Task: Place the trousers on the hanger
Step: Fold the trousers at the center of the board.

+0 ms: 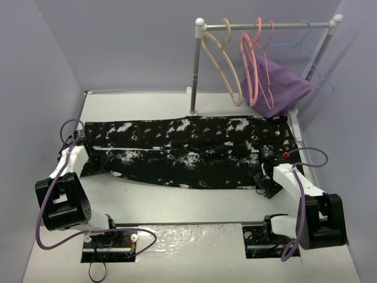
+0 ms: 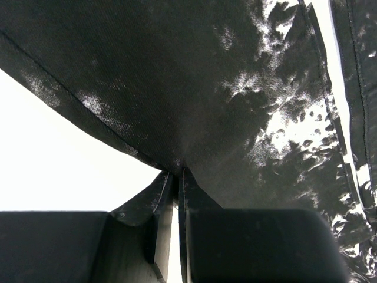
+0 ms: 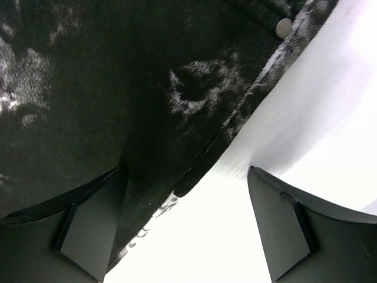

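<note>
The black white-blotched trousers (image 1: 188,152) lie flat across the table, legs to the left and waist to the right. My left gripper (image 1: 81,160) is low at the leg ends. In the left wrist view it (image 2: 177,177) is shut on a pinched fold of the trousers' edge (image 2: 194,100). My right gripper (image 1: 264,177) is at the near right part by the waist. In the right wrist view it (image 3: 185,200) is open, with the trousers' edge (image 3: 177,118) lying between the fingers beside a button (image 3: 284,26). The beige hanger (image 1: 221,59) hangs on the rail.
A grey clothes rail (image 1: 265,25) stands at the back right. It carries a thick pink hanger (image 1: 248,65), a thin pink one (image 1: 268,71), a blue wire hanger (image 1: 312,59) and a purple cloth (image 1: 280,85). Lilac walls enclose the table on three sides.
</note>
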Action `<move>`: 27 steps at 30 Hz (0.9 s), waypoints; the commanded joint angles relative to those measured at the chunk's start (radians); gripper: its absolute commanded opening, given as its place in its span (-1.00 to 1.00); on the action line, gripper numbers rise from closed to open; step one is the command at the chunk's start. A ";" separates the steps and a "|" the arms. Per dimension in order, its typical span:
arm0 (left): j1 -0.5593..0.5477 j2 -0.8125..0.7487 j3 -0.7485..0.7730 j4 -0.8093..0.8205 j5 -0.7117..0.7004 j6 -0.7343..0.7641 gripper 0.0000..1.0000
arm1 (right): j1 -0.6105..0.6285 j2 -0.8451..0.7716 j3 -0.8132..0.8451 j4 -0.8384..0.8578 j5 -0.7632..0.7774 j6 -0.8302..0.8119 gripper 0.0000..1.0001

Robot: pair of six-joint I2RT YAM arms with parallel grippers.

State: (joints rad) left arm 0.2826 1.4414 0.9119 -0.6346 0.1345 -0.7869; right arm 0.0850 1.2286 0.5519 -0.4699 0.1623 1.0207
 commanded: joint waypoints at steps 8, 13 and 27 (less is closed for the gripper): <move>0.020 -0.081 0.040 -0.019 -0.033 0.021 -1.00 | -0.044 0.072 0.020 0.017 0.128 0.036 -0.22; 0.042 -0.108 0.057 -0.042 -0.038 0.032 -1.00 | -0.059 0.089 0.061 0.030 0.155 -0.029 -1.00; 0.090 -0.423 0.131 -0.270 -0.249 0.098 -1.00 | -0.070 -0.154 0.380 -0.283 0.375 -0.243 -1.00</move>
State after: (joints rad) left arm 0.3337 1.1406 0.9457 -0.8463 0.1373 -0.7572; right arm 0.0460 1.1510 0.8741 -0.6043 0.2548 0.8716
